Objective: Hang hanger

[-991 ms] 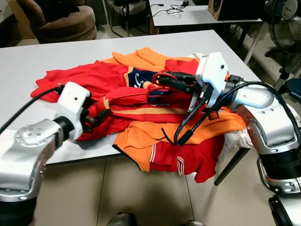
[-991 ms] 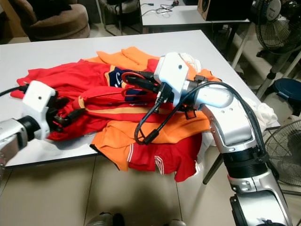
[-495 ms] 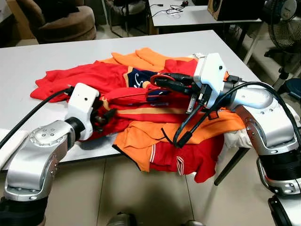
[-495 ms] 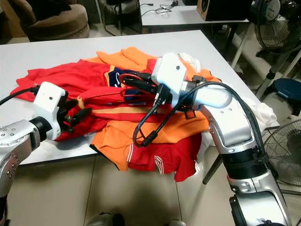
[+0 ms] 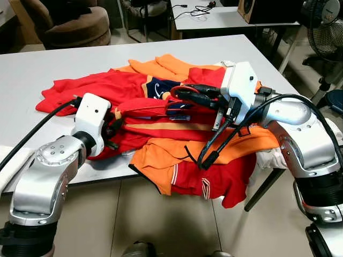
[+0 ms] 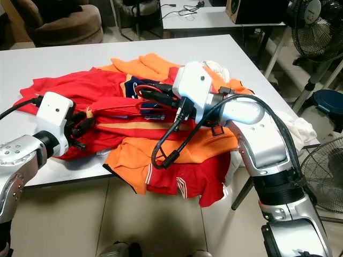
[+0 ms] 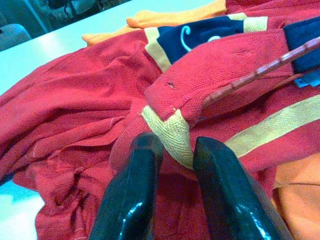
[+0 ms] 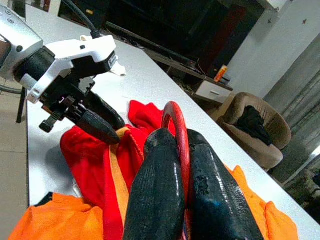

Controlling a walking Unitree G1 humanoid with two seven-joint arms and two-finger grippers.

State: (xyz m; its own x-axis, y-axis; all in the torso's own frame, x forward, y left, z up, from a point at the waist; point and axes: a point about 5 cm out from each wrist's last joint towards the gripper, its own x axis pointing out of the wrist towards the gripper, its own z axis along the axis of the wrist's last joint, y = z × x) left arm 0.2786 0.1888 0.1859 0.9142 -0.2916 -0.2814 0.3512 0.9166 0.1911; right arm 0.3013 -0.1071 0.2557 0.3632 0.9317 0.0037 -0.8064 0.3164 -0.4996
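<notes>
I see my right gripper (image 8: 181,170) clenched on the red hanger (image 8: 176,120) hook; my left gripper (image 7: 172,165) is open at the red shirt's tan-trimmed edge.

This looks like a lived-in home or studio room. A broad white desk (image 5: 32,75) stands on a tiled floor (image 5: 177,225), with a brown upholstered armchair (image 5: 75,24) behind it. A second desk (image 5: 225,16) carries loose cables and a wooden speaker (image 5: 268,9), and a pedestal fan (image 5: 324,27) stands at the right.
</notes>
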